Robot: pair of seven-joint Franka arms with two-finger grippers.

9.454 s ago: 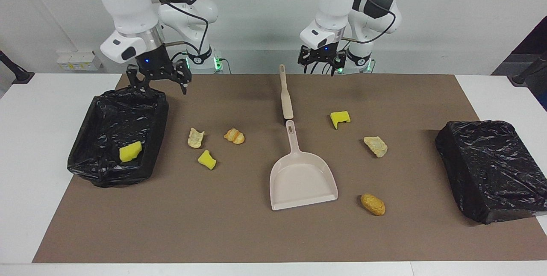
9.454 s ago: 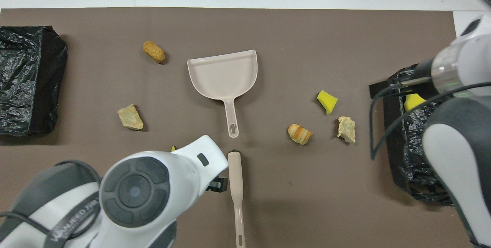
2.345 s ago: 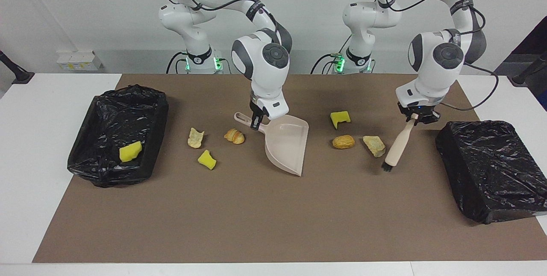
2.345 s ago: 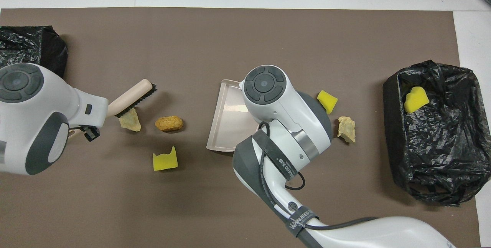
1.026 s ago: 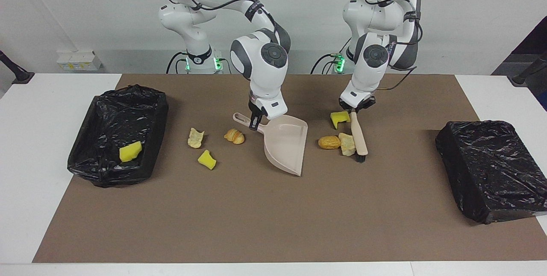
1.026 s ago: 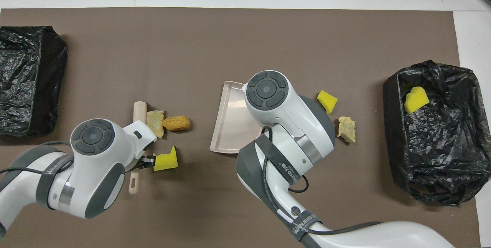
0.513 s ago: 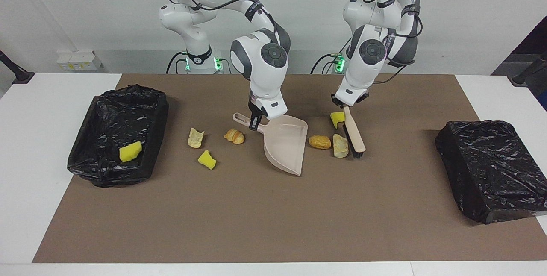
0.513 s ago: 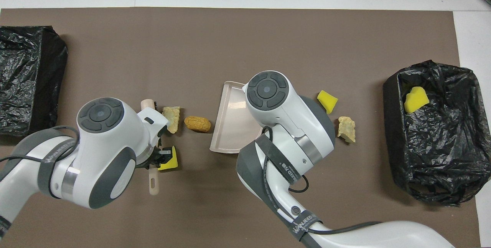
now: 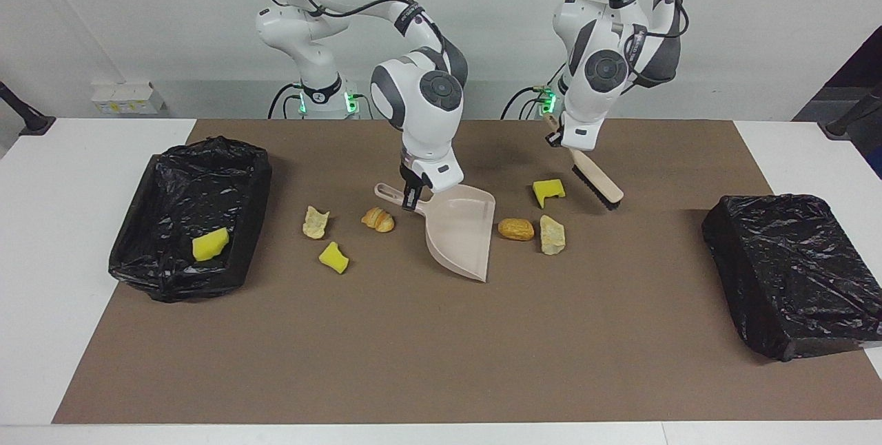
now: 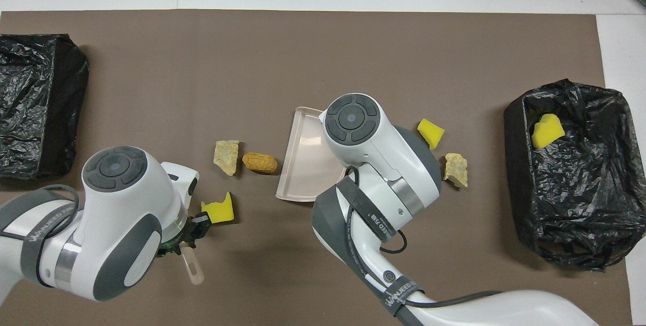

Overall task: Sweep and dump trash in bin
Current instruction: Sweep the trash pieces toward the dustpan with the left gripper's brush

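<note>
Below left pincer (image 9: 559, 133), trash (image 9: 549, 190) lies apart.

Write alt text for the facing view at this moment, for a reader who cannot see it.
The right gripper holds a beige dustpan tilted on a brown mat, its mouth facing two bread-like lumps lying just outside. The left gripper holds a brush raised over the mat near a yellow sponge chunk. An open bin sits at the right arm's end.

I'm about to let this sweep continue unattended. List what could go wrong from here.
1. The brush hangs lifted in the left end effector; its next stroke could miss the golden lump and tan chunk.
2. The dustpan, tilted in the right end effector, may let pieces slip under its lip.
</note>
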